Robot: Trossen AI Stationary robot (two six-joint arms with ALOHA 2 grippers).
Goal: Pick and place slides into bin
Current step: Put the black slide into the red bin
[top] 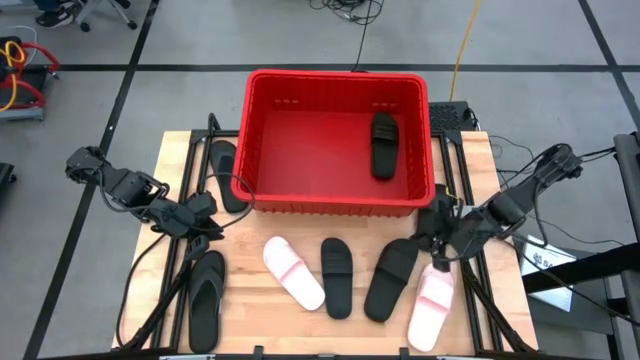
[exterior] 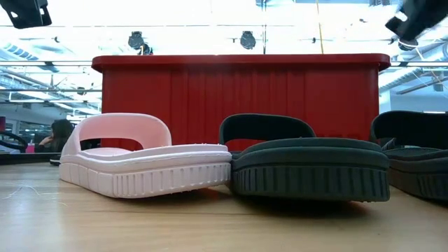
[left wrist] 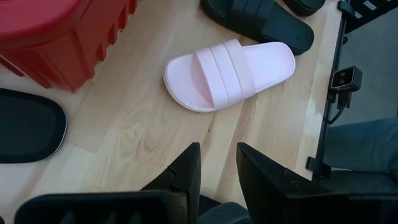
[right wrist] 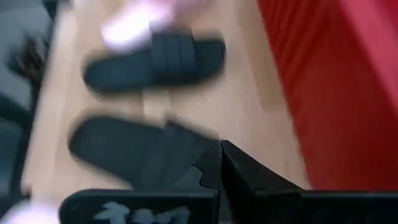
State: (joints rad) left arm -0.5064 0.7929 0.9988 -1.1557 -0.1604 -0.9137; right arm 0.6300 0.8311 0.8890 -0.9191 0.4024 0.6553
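Overhead, the red plastic bin [top: 258, 140], a rectangular basket with slotted walls and a thick rolled rim, sat at the far middle of the pale wooden table [top: 250, 285], and one black wide-strap slide [top: 384, 145] lay flat on its floor near the right wall. In front of the bin lay a row of moulded slides: a pale pink one [top: 293, 272] angled on the wood, a black one [top: 336, 277] just beside it, another black one [top: 391, 279] tilted toward the right, and a second pale pink one [top: 432, 307] near the right edge. From table height the nearest pink sole showed fine vertical ribbing, as did the dark sole next to it. A black flip-flop [top: 206, 298] lay at the front left, and another black sandal [top: 226, 174] rested beside the bin's left wall. The left gripper [top: 203, 230] hovered over the table left of the pink slide, its dark fingers [left wrist: 186, 176] slightly apart and holding nothing. The right gripper [top: 436, 238] hung above the tilted black slide, its fingers [right wrist: 239, 171] pressed together and empty.
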